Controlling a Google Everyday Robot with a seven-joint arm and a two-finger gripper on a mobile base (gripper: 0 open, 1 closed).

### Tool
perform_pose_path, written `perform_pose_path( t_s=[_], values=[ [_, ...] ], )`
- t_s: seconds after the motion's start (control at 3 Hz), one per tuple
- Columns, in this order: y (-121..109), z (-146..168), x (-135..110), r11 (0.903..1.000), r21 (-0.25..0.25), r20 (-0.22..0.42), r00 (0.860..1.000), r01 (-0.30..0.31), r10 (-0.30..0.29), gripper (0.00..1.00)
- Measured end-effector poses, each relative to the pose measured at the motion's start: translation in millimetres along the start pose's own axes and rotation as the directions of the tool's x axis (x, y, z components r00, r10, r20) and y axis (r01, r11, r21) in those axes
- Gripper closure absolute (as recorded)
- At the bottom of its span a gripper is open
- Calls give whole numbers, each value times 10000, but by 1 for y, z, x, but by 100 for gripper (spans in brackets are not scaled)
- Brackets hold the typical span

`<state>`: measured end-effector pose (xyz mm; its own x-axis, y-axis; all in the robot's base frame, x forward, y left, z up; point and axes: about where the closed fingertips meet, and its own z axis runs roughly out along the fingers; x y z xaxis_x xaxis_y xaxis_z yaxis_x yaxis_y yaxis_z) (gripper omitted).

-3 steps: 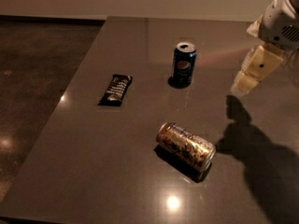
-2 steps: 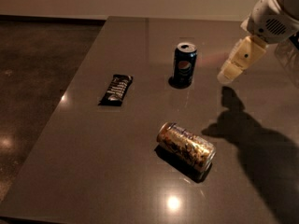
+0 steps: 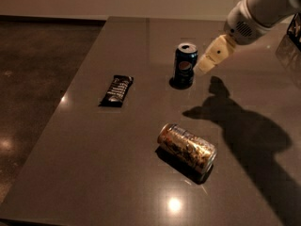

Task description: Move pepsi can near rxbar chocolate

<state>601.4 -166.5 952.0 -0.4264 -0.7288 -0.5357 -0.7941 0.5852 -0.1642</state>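
Note:
The pepsi can, dark blue with a round logo and a silver top, stands upright at the middle back of the table. The rxbar chocolate, a flat black wrapper with white lettering, lies to its left, well apart from it. My gripper comes in from the upper right on a white arm and hangs just right of the can, at or just above the height of the can's top.
A gold-and-brown patterned can lies on its side in front of the pepsi can. The brown table has its left edge beside a dark floor. The arm's shadow falls on the table's right side.
The gripper has moved left and closer to the pepsi can, from the table's right side to just beside it. The cans and the bar have not moved.

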Motion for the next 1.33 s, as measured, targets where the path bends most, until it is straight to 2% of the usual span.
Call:
perform_pose_path(
  t_s=[0.33,0.67,1.33],
  values=[
    [-9,22,-5,9987,2,179,9985,-516,516,0],
    [-15,41,-10,9970,-78,206,9968,-775,776,0],
    [-9,65,-26,9963,-492,594,9956,-699,727,0]
  ],
)
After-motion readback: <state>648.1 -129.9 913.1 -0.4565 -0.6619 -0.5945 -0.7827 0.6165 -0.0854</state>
